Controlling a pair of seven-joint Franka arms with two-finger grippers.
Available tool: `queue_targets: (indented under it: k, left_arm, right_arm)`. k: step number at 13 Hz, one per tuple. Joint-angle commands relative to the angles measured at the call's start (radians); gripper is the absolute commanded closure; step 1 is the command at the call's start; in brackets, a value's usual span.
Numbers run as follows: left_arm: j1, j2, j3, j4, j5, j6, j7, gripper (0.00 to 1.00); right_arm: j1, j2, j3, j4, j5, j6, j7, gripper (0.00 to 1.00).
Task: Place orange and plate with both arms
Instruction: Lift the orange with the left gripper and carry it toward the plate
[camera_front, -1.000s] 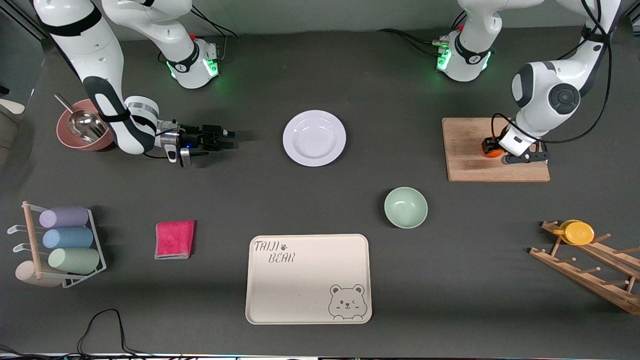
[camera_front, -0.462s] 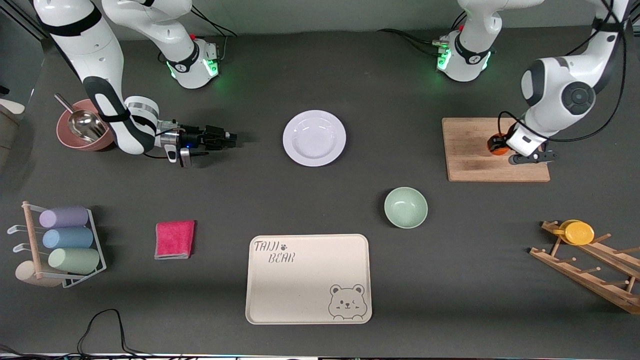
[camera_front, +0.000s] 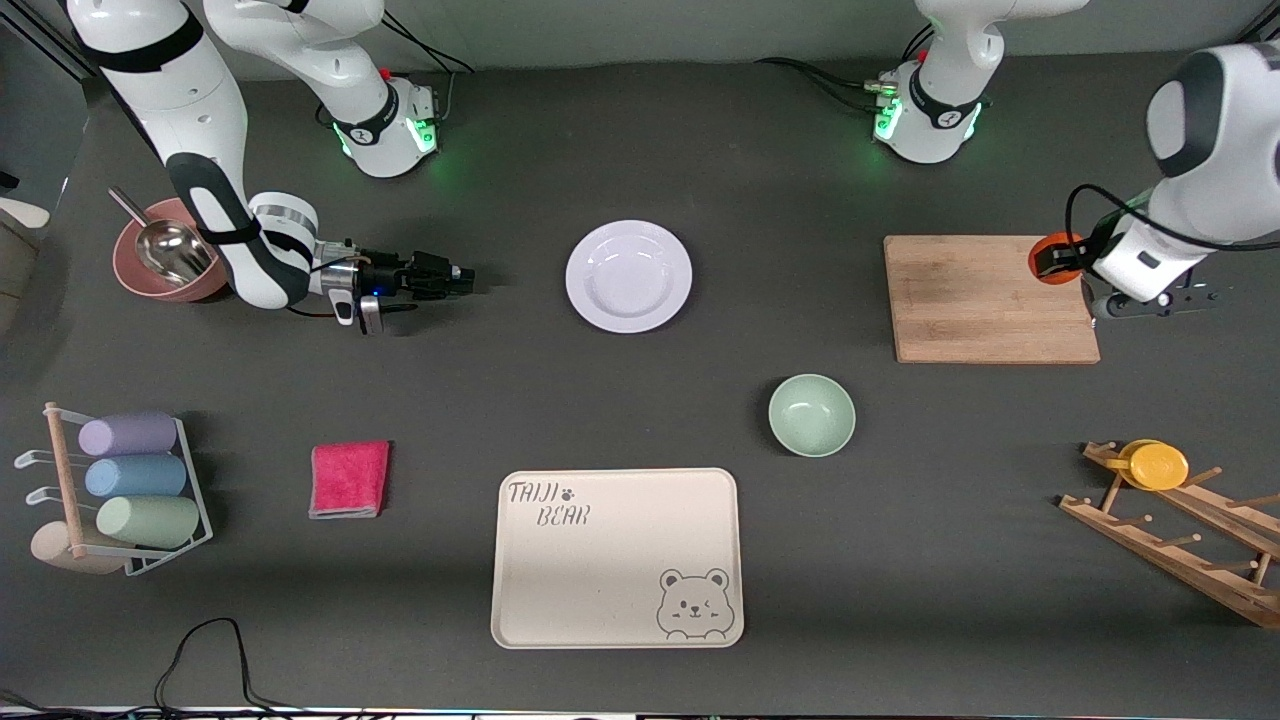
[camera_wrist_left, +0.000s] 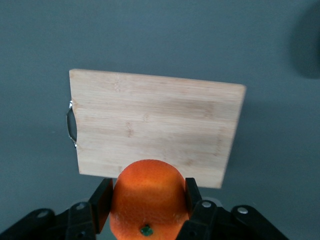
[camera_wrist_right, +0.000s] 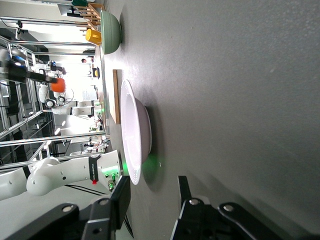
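Observation:
My left gripper (camera_front: 1048, 258) is shut on the orange (camera_front: 1050, 256) and holds it in the air over the edge of the wooden cutting board (camera_front: 985, 297) at the left arm's end. In the left wrist view the orange (camera_wrist_left: 147, 197) sits between the two black fingers (camera_wrist_left: 102, 202), with the board (camera_wrist_left: 155, 127) below. The pale-lavender plate (camera_front: 628, 275) lies flat at the table's middle. My right gripper (camera_front: 462, 276) is open and empty, low over the table beside the plate toward the right arm's end. The right wrist view shows the plate (camera_wrist_right: 136, 131) edge-on ahead of the open fingers (camera_wrist_right: 120, 200).
A pale green bowl (camera_front: 811, 414) and a beige bear tray (camera_front: 617, 557) lie nearer the camera than the plate. A pink cloth (camera_front: 349, 478) and a cup rack (camera_front: 120, 490) are toward the right arm's end. A wooden rack with a yellow mug (camera_front: 1158, 464) stands toward the left arm's end. A pink bowl with a scoop (camera_front: 160, 262) is beside the right arm.
My left gripper has lifted the orange off the cutting board and carried it up and toward the left arm's end. The right gripper has barely moved.

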Motion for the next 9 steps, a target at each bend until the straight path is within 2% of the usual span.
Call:
queue_targets:
  k: [1, 4, 6, 8, 9]
  left_arm:
    - [-0.064, 0.029, -0.065, 0.165, -0.012, -0.153, -0.125, 1.0]
    - [-0.105, 0.078, -0.23, 0.225, -0.053, -0.166, -0.398, 1.0]
    - [-0.108, 0.187, -0.341, 0.309, -0.152, -0.153, -0.559, 1.0]
    - [-0.125, 0.293, -0.433, 0.386, -0.165, -0.097, -0.722, 1.0]
    - [-0.156, 0.343, -0.451, 0.414, -0.164, -0.059, -0.786, 1.0]
  right_arm:
    - [0.007, 0.038, -0.005, 0.008, 0.028, -0.012, -0.057, 0.54]
    - [0.004, 0.058, -0.005, 0.014, 0.028, -0.012, -0.075, 0.54]
    - [0.004, 0.063, -0.005, 0.015, 0.028, -0.012, -0.075, 0.54]
    - [0.004, 0.064, -0.005, 0.014, 0.028, -0.012, -0.075, 0.54]
    - [0.004, 0.064, -0.005, 0.014, 0.028, -0.012, -0.075, 0.54]
